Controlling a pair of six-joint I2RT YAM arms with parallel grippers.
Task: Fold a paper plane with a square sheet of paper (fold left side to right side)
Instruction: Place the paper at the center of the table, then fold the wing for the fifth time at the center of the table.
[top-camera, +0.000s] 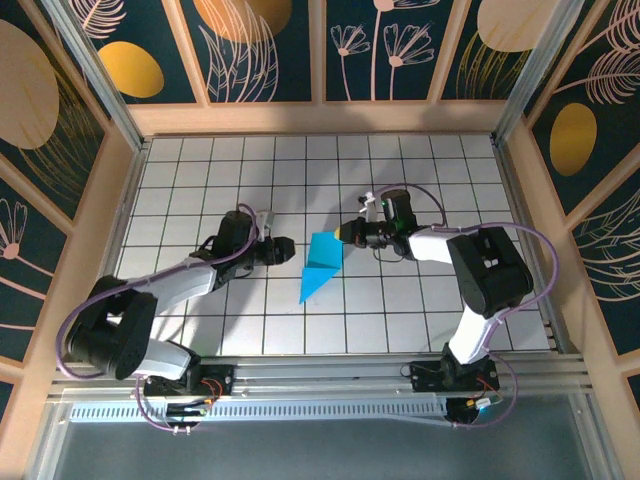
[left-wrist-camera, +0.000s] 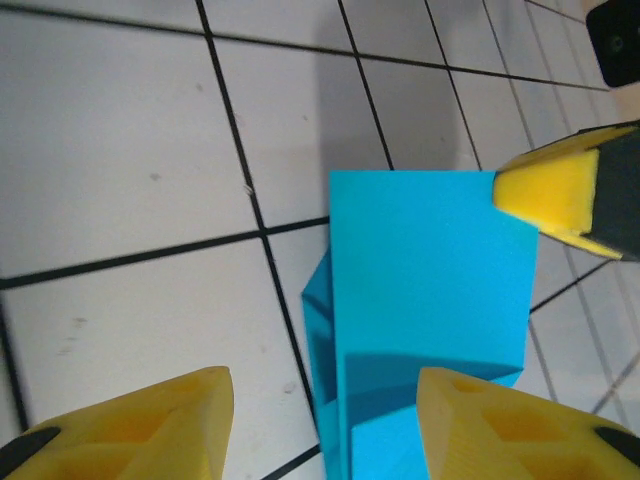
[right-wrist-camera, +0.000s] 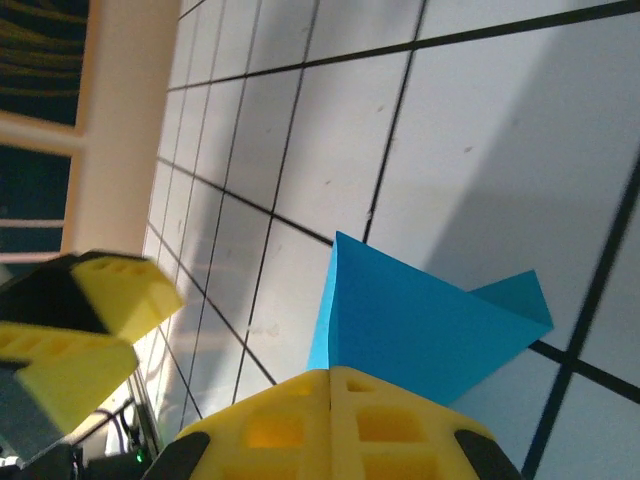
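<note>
Left gripper (top-camera: 284, 250), jaws spread, hovers short of the left edge of the folded blue paper (top-camera: 322, 264), which lies mid-table on the white grid table (top-camera: 200, 170) between both arms; right gripper (top-camera: 346, 234), jaws pressed together, pinches the paper's far corner.

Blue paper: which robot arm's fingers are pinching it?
The right arm's fingers. They are squeezed shut on one corner of the blue paper. The left arm's fingers are spread open and grip nothing.
</note>
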